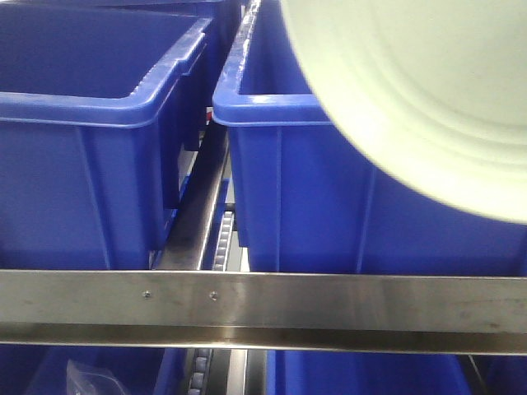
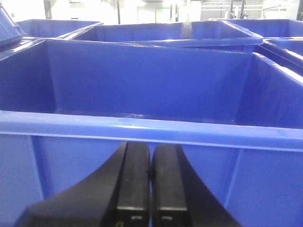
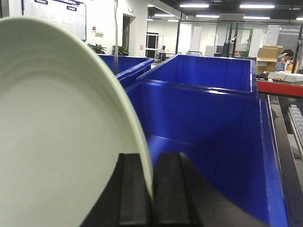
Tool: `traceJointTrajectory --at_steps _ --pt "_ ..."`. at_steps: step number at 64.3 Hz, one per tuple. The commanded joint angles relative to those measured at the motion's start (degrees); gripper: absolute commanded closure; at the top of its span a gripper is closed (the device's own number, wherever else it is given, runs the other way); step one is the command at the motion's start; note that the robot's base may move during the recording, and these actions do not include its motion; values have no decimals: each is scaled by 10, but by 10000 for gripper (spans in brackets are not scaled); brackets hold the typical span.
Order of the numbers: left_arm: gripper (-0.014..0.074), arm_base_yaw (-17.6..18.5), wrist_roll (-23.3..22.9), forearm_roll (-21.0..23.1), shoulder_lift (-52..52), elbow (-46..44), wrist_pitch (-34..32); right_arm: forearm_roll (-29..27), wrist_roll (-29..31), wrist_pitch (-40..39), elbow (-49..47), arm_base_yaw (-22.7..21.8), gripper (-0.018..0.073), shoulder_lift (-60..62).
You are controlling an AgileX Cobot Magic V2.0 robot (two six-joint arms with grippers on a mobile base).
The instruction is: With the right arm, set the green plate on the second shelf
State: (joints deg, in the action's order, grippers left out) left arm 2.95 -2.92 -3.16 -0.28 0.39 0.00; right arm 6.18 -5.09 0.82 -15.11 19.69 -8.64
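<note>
My right claw (image 3: 152,160) is clamped on the green plate's (image 3: 61,132) rim. The plate stands on edge, raised over the near end of the blue bin (image 3: 208,123). In the front view the plate covers that bin's upper right, and a steel shelf rail (image 1: 263,309) runs just in front of the bin. My left claw (image 2: 150,147) is closed and empty, facing a blue bin wall; can't tell which bin.

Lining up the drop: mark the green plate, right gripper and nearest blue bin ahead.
green plate (image 3: 57,132): right wrist view, inner face.
right gripper (image 3: 152,163): right wrist view, between the fingers.
blue bin (image 3: 203,113): right wrist view, inside far wall.
</note>
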Motion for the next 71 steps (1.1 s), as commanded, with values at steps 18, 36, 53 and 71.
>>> traceJointTrajectory --at_steps 18,36,53,71 --pt "466 2 -4 2 -9 24 -47 0 -3 -179 -19 -2 506 -4" --pt "466 2 -4 2 -9 24 -47 -27 -2 -318 -19 -2 506 -5" --pt "466 2 -4 2 -9 24 -47 -219 75 -336 -21 -2 506 -131" --pt "466 2 -4 2 -9 24 -47 -302 79 -605 -82 -2 506 -425"
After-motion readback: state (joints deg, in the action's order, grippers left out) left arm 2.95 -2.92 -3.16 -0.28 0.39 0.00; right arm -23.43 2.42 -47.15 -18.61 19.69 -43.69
